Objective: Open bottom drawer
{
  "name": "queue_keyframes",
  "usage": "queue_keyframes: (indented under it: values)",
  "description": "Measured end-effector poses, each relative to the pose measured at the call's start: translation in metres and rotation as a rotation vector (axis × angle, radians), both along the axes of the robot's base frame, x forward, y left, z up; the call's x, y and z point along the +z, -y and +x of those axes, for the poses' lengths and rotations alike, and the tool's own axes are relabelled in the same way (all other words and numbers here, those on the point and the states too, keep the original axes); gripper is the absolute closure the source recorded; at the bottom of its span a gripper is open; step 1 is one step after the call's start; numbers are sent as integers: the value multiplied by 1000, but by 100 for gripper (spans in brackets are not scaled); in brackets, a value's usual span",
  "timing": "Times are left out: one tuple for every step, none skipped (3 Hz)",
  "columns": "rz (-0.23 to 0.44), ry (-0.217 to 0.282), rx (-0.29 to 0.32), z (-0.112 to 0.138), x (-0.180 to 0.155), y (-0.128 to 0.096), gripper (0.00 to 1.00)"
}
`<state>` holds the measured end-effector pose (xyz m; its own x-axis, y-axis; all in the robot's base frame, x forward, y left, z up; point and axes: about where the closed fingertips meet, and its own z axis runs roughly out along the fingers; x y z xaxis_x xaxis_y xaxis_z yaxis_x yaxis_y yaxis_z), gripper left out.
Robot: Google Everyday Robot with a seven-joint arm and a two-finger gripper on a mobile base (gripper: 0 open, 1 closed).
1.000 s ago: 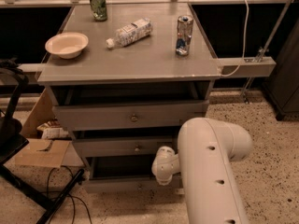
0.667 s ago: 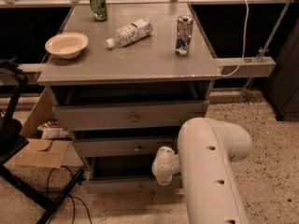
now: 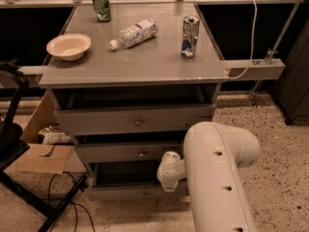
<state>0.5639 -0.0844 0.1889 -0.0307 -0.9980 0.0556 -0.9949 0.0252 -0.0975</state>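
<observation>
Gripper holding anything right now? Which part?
Cannot tell. The gripper sits by the right end of the bottom drawer front; the arm hides any contact.

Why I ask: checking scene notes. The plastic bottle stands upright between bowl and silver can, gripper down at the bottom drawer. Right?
No. The camera view shows the plastic bottle lying on its side, not upright, between the bowl and the silver can. The gripper is down at the bottom drawer.
</observation>
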Motion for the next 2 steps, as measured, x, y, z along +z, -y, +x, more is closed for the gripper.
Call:
queue_keyframes:
  values:
    - [0, 0, 0, 0, 0, 0, 0]
    - [0, 0, 0, 0, 0, 0, 0]
